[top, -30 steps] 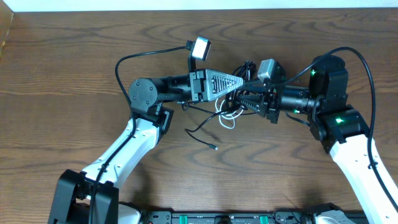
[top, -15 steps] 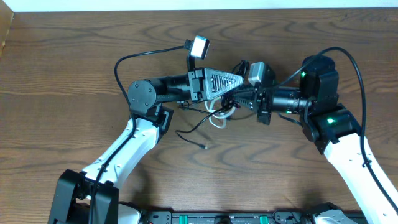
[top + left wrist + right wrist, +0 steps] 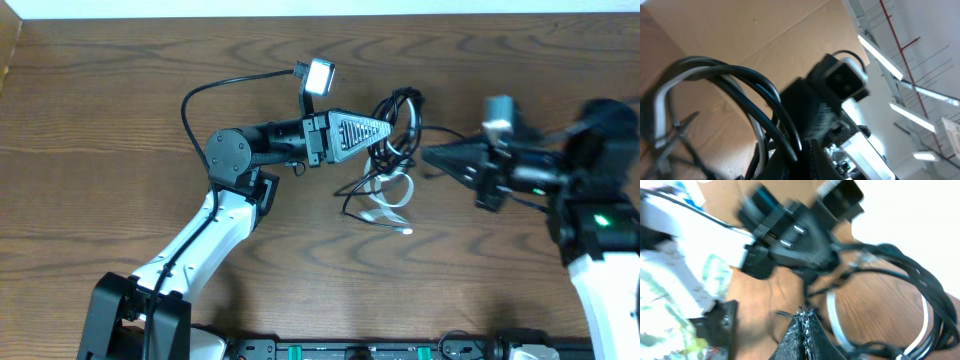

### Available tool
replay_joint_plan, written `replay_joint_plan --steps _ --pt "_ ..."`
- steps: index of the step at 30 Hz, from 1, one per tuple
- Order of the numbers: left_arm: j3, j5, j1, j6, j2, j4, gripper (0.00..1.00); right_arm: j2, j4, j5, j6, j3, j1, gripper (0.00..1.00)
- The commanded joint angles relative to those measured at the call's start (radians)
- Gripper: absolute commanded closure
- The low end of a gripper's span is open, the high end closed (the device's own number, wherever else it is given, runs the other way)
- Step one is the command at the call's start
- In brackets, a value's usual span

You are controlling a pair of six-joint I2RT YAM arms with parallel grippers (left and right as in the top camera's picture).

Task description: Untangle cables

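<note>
The cables (image 3: 404, 112) are a small bundle of black loops, with a white cable (image 3: 388, 196) hanging in the air above the wood and ending in a small plug (image 3: 405, 231). My left gripper (image 3: 386, 143) is shut on the bundle's left side. In the left wrist view the black loops (image 3: 735, 75) and the white cable (image 3: 657, 107) arch over its fingers (image 3: 812, 159). My right gripper (image 3: 428, 157) sits just right of the bundle, jaws pressed together. In the right wrist view a thin black strand (image 3: 784, 314) passes behind its shut tips (image 3: 804, 312), beyond which lie the black loops (image 3: 920, 280).
The left wrist's camera (image 3: 322, 75) and its black lead (image 3: 200, 95) rise above the left arm. The right arm's body (image 3: 600, 220) fills the right side. The wooden table (image 3: 100, 120) ends at a pale far edge along the top.
My right gripper has shut and drawn back to the right, away from the left gripper. The bundle has stayed beside the left gripper, and the white cable has swung down to the right.
</note>
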Motion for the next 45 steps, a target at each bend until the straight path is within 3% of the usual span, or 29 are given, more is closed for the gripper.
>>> replay_joint_plan --steps 1,6,12,15,20,24,26,29,32,36,45 --pt "0.011 0.019 -0.001 0.122 -0.013 0.0 0.92 -0.076 0.003 -0.192 0.121 -0.001 -0.093 0.99" --pt "0.011 0.042 -0.001 0.186 -0.013 -0.109 0.92 -0.138 0.033 -0.179 0.169 -0.001 -0.147 0.99" --pt "0.011 -0.026 -0.002 0.097 -0.013 -0.122 0.92 -0.126 -0.079 0.126 0.22 -0.001 -0.126 0.93" --pt "0.011 -0.041 -0.002 0.089 -0.013 -0.123 0.92 -0.106 -0.163 0.323 0.34 -0.001 -0.097 0.85" --pt "0.011 -0.098 -0.002 0.04 -0.013 -0.123 0.92 -0.074 -0.299 0.484 0.545 -0.001 -0.029 0.73" --pt "0.011 -0.178 -0.002 -0.028 -0.013 -0.123 0.92 -0.027 -0.4 0.511 0.756 -0.002 0.035 0.62" --pt "0.011 -0.205 -0.002 -0.031 -0.013 -0.123 0.92 -0.004 -0.419 0.512 0.803 -0.002 0.07 0.62" --pt "0.011 -0.231 -0.002 -0.043 -0.013 -0.123 0.92 0.04 -0.418 0.541 0.873 -0.002 0.138 0.67" --pt "0.011 -0.246 -0.002 -0.053 -0.013 -0.123 0.92 0.081 -0.416 0.6 1.005 -0.002 0.187 0.59" --pt "0.011 -0.249 -0.002 -0.057 -0.013 -0.123 0.92 0.133 -0.385 0.669 1.179 -0.002 0.22 0.6" --pt "0.011 -0.242 -0.002 -0.076 -0.013 -0.123 0.92 0.206 -0.163 0.634 1.349 -0.002 0.246 0.61"
